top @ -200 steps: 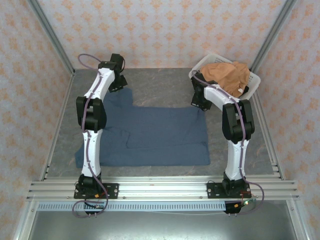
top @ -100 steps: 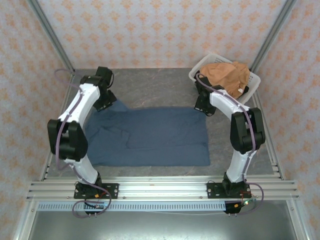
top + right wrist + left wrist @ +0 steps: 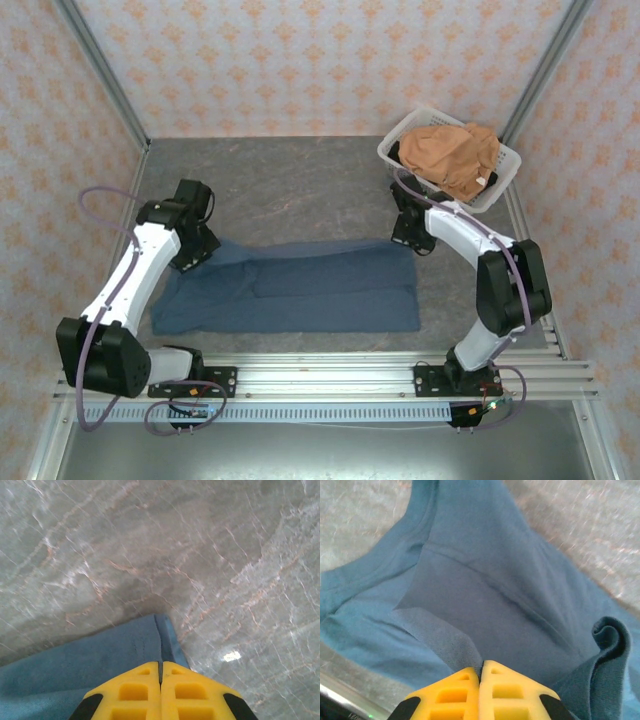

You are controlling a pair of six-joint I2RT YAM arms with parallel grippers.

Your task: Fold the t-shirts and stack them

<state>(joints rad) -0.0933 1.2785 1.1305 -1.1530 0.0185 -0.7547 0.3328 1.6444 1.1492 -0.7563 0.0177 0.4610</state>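
both grippers have drawn the far edge of the slate-blue shirt toward the near side over the last second, so a garment that lay spread wide across the table is now a narrower band running left to right. the left gripper has its yellow fingers pressed together on a ridge of blue cloth at the shirt's far left, seen from the left wrist with the fabric running up into the seam between them. the right gripper is likewise clamped on the far right corner, where the right wrist view shows a doubled blue edge running in under the closed tips. this looks like the lengthwise fold about halfway over, with the lifted edge not yet laid on the near hem. the orange-tan shirt sits crumpled in the basket at the far right, untouched. bare stone lies far of the shirt and to its right, giving room to carry the edge. the near hem lies close to the metal rail, so little room is left on that side, and the right arm works just beside the basket.
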